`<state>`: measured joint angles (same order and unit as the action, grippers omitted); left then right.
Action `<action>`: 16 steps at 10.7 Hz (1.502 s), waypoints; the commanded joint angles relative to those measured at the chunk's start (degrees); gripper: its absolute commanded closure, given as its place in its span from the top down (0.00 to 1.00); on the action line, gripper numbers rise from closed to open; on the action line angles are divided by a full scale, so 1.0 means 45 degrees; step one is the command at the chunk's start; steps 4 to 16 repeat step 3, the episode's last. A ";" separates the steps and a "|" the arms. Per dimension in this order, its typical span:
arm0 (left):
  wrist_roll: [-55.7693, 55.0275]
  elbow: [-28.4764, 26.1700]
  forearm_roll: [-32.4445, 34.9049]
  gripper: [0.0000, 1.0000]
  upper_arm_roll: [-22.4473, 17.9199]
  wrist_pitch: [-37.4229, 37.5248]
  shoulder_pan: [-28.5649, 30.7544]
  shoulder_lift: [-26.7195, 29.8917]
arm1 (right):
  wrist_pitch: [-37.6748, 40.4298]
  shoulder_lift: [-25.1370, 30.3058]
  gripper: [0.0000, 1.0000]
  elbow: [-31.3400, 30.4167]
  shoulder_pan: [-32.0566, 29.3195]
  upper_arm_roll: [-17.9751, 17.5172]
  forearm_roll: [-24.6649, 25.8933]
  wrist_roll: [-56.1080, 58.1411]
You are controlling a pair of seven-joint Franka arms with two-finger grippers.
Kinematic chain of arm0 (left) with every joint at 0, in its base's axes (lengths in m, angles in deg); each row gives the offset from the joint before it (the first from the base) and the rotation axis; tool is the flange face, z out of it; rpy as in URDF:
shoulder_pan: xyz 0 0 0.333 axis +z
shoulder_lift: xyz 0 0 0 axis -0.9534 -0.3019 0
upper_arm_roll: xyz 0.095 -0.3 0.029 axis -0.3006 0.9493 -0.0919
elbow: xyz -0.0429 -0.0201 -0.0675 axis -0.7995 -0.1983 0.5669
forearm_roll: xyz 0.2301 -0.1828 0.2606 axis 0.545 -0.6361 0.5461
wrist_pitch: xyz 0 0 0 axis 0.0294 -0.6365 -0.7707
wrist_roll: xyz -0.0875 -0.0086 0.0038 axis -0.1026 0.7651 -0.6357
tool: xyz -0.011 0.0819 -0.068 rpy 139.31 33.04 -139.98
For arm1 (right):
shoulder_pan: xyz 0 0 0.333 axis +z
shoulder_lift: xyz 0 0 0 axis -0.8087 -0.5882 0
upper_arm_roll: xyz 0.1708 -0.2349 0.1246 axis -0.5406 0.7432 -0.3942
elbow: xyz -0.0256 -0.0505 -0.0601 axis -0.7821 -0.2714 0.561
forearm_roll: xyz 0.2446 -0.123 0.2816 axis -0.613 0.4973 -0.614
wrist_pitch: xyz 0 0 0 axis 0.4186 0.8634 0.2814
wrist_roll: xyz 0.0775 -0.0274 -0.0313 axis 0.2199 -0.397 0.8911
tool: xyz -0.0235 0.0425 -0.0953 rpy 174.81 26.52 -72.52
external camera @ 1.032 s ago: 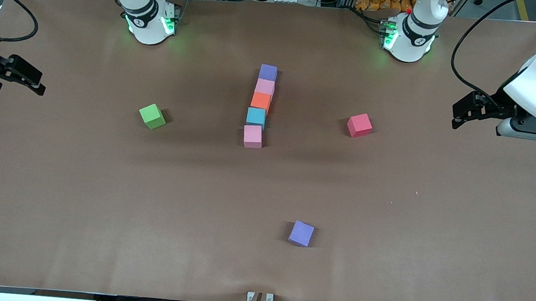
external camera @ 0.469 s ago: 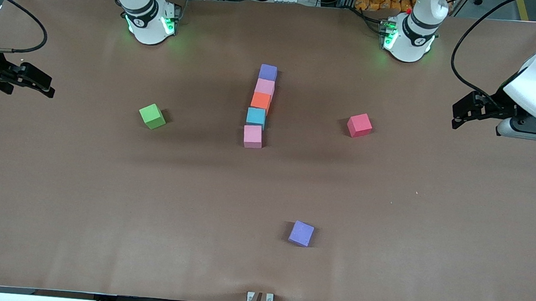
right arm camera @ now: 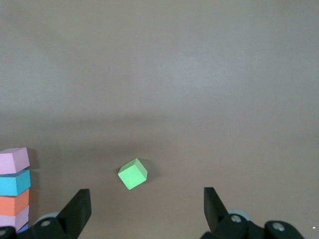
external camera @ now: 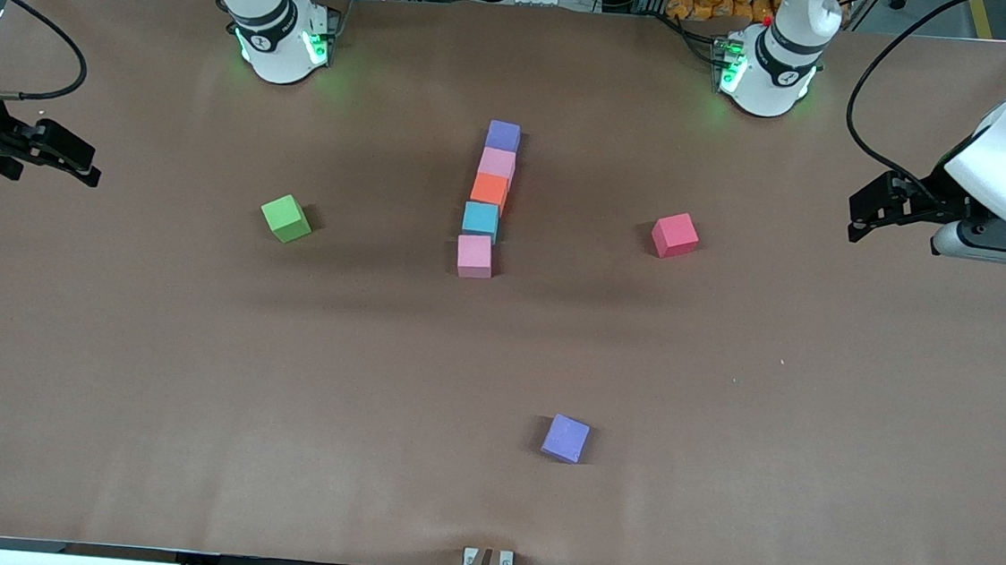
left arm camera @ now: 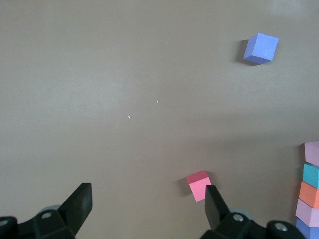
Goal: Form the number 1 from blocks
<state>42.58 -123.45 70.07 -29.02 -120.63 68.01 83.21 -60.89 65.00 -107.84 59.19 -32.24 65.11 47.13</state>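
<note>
The right hand has come in from the table's edge toward the blocks.

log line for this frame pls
column: five blocks | loose: green, red, purple | left gripper: open, waiting | right gripper: open, waiting

My left gripper hangs in the air over my left arm's end of the table, its two black fingers spread wide with nothing between them. That arm bends in from the table's edge, wrist upright, fingers pointing down at the table. My right gripper hangs over my right arm's end, fingers likewise wide apart and empty, also pointing straight down.
</note>
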 commanded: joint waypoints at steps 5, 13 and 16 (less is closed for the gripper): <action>0.0115 -0.0196 -0.0320 1.00 0.0007 -0.0068 0.0065 0.0239 | -0.0345 -0.0091 1.00 -0.0200 0.0109 0.0134 -0.0367 0.0248; 0.0115 -0.0196 -0.0320 1.00 0.0007 -0.0068 0.0065 0.0239 | -0.0345 -0.0091 1.00 -0.0200 0.0109 0.0134 -0.0367 0.0248; 0.0115 -0.0196 -0.0320 1.00 0.0007 -0.0068 0.0065 0.0239 | -0.0345 -0.0091 1.00 -0.0200 0.0109 0.0134 -0.0367 0.0248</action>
